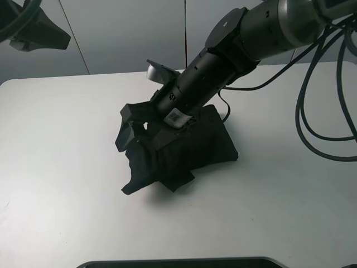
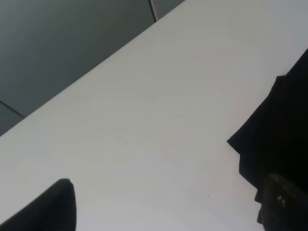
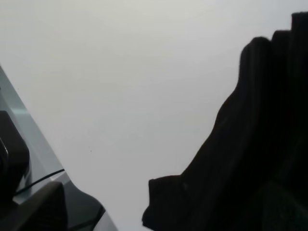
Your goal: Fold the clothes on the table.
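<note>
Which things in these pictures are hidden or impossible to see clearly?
- Right gripper: black against the black clothes in the high view, so any grip is unclear.
- Shirt print and label: none visible in any view; folds hide them.
- Left gripper: cut off at the wrist view's edge; the high view shows only part of it in the top corner.

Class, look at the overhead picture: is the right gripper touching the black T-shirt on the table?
Cannot tell. In the exterior high view the right gripper sits low over the bunched T-shirt, black against black, so no contact or gap shows plainly.
</note>
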